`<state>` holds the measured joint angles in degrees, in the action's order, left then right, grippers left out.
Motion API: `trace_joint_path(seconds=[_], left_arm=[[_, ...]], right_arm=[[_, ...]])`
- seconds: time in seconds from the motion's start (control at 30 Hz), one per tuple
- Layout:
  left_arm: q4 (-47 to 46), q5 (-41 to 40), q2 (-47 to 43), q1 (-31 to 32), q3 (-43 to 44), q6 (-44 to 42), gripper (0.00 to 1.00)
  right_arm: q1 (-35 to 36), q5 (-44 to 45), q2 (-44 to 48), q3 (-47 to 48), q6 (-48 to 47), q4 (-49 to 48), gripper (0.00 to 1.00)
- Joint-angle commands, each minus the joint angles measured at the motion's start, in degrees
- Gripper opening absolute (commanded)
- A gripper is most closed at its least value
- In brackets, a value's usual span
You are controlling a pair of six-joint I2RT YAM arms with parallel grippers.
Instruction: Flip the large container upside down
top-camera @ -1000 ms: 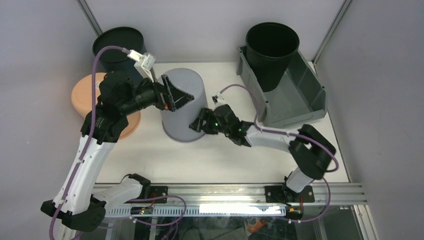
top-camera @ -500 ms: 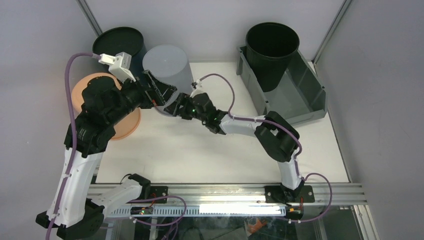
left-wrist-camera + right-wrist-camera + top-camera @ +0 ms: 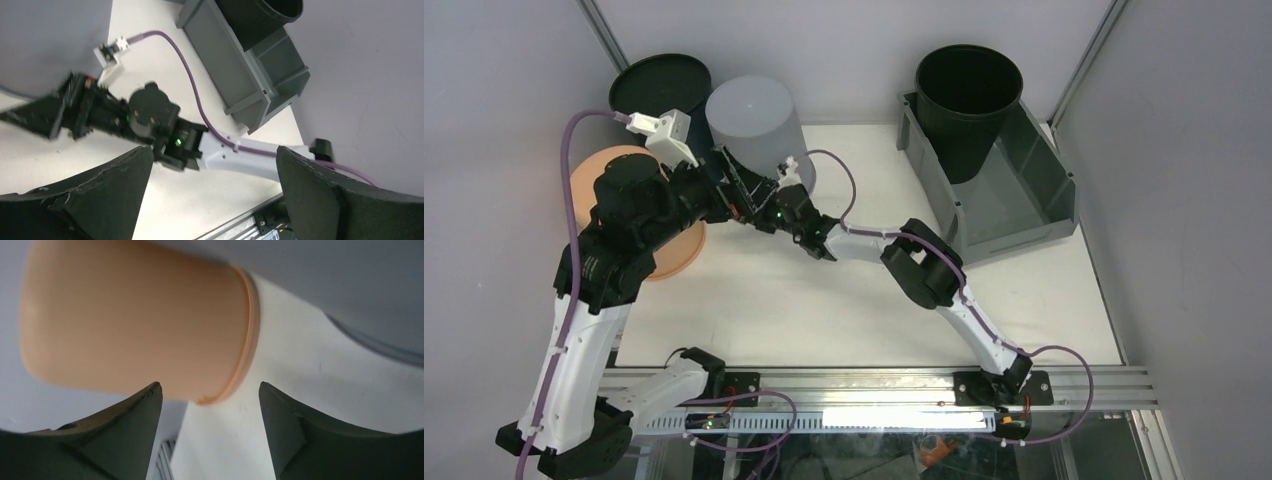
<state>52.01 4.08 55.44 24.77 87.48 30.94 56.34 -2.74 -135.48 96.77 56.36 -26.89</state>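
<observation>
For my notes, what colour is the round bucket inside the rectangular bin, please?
The round bucket is black; top external view.

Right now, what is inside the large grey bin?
A black bucket stands upright in the far end of the bin; the floor under it is covered.

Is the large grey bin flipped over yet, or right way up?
Right way up: the large container shows its open interior to the overhead camera, with a black bucket standing inside it.

arms (image 3: 574, 340): white shells, black joints
cables (image 3: 567, 180): purple, along each arm
left gripper (image 3: 212, 150): black wedge fingers (image 3: 90, 195)
right wrist (image 3: 150, 107): green LED (image 3: 177, 141)
</observation>
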Motion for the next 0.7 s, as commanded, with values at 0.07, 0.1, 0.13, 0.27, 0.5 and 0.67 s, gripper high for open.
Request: trace_joint_path(seconds=[0.07, 0.1, 0.13, 0.27, 0.5, 0.67], left_arm=[[-1.13, 1.5, -3.06, 0.1, -0.67, 1.98, 0.99], [-1.04, 1.62, -3.23, 0.11, -0.73, 1.94, 0.99], [-0.99, 1.71, -3.33, 0.1, -0.73, 1.86, 0.99], [-0.9, 1.94, -3.5, 0.08, -1.1, 1.29, 0.99], [-1.2, 1.86, -2.13, 0.1, -1.05, 0.44, 0.99], [-1.35, 2.68, -2.21, 0.1, -0.98, 0.31, 0.99]], right_arm=[[-6.48, 5.51, -6.93, 15.28, 9.87, 0.18, 0.75], [-7.03, 5.76, -7.23, 15.66, 10.2, -0.53, 0.75], [-7.42, 6.04, -6.99, 15.72, 10.3, -0.59, 0.76], [-8.16, 5.28, -5.51, 16.58, 6.11, 1.6, 0.78], [-6.99, 4.64, -2.36, 11.9, 3.84, -0.78, 0.78], [-7.72, 5.08, -7.1, 21.23, 1.82, 4.58, 0.79]])
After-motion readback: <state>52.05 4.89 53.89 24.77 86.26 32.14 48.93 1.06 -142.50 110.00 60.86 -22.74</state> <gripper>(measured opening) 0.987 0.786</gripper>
